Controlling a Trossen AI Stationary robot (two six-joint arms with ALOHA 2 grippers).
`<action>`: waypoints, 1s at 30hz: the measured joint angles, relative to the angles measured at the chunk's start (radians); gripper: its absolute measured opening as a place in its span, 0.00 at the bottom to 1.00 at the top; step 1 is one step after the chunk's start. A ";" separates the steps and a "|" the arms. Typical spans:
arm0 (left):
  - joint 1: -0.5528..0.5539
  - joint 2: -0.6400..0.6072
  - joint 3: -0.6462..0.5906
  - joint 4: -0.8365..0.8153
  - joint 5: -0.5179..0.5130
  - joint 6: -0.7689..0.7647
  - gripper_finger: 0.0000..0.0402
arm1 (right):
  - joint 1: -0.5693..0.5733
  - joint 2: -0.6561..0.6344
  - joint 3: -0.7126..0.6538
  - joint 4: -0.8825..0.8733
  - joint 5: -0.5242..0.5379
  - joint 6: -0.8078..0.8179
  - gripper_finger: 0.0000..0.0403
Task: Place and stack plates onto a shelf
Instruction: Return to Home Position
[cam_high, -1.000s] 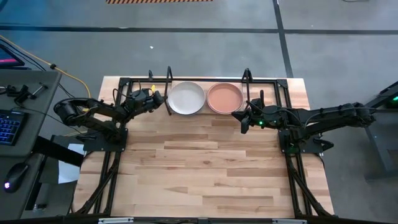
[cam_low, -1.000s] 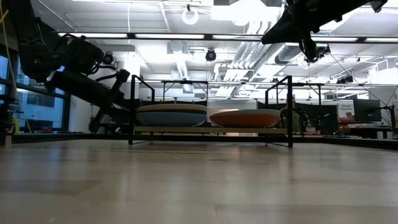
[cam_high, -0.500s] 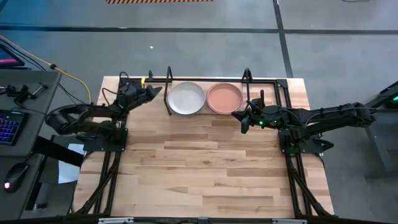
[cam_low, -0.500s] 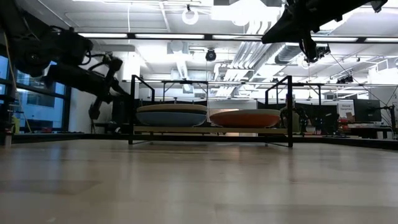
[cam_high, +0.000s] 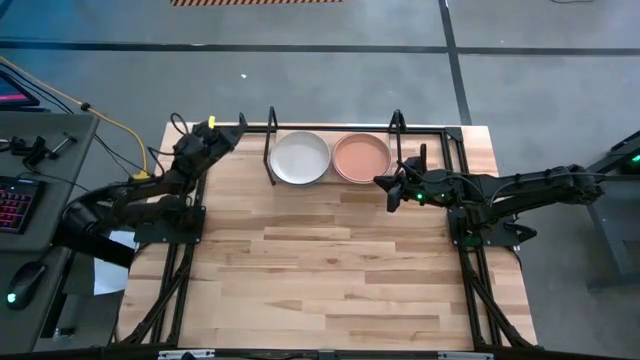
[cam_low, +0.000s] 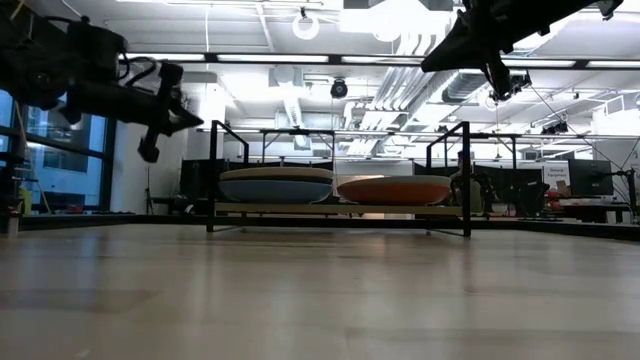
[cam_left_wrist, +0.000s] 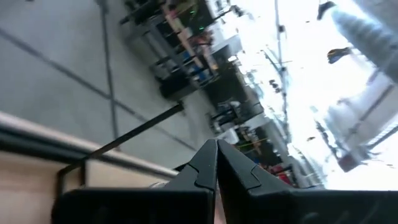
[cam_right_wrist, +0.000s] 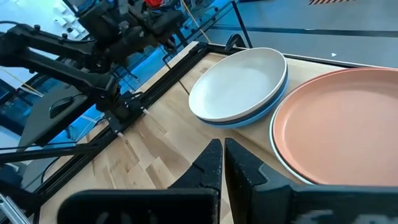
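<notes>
From above, the tabletop (cam_high: 330, 270) carries the shelf (cam_high: 330, 127) at its far edge, with a cream plate (cam_high: 299, 158) and a terracotta plate (cam_high: 361, 157) side by side on it. The low view and the right wrist view reveal a blue plate (cam_right_wrist: 249, 119) under the cream one. The left arm (cam_high: 150, 185) has its jaws together off the shelf's left end. The right arm (cam_high: 500, 190) has its jaws together near the terracotta plate.

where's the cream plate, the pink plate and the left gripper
cream plate (cam_high: 300, 158), high view, the middle of its inner face.
terracotta pink plate (cam_high: 361, 158), high view, the middle of its inner face.
left gripper (cam_left_wrist: 216, 145), left wrist view, the spot where its two shut fingertips meet.
</notes>
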 joint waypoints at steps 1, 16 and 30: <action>-0.005 -0.016 0.000 0.003 0.001 0.000 0.00 | 0.000 0.000 0.000 0.000 0.001 0.000 0.00; -0.107 -0.103 0.142 -0.019 0.033 0.111 0.00 | -0.001 0.000 0.000 0.000 0.015 0.004 0.00; -0.137 -0.103 0.143 -0.019 0.033 0.111 0.00 | -0.001 0.000 0.000 0.000 0.011 0.023 0.00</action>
